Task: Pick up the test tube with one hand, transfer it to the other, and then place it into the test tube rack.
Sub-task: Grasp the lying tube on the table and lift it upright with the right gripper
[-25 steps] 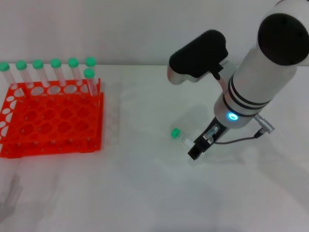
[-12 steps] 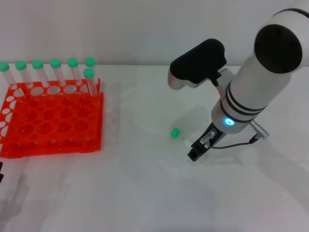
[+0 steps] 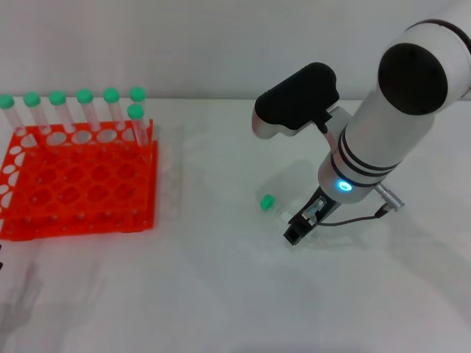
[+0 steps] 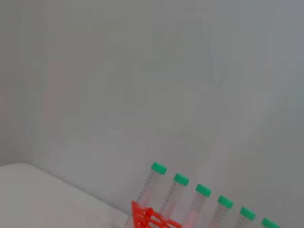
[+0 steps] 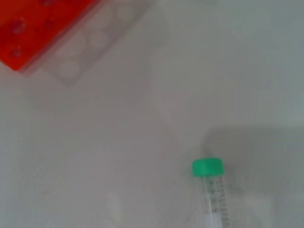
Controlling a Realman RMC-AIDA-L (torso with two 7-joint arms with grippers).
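Note:
The test tube (image 3: 274, 207) lies on the white table right of centre, its green cap pointing towards the orange-red rack (image 3: 81, 184) far to its left. My right gripper (image 3: 298, 226), black under the white arm with the blue ring, is low over the tube's tip end. The tip is hidden by it. The right wrist view shows the tube (image 5: 214, 194) lying flat and a corner of the rack (image 5: 33, 28). My left gripper is out of view. The left wrist view shows the rack's edge (image 4: 152, 219).
Several green-capped tubes (image 3: 85, 110) stand upright in the rack's back row, also in the left wrist view (image 4: 202, 202). A faint shadow lies at the table's near left corner (image 3: 18, 294). A grey wall stands behind the table.
My right arm has shifted slightly to the left, the gripper staying low at the tube's tip. The tube's green cap has stayed in place on the table.

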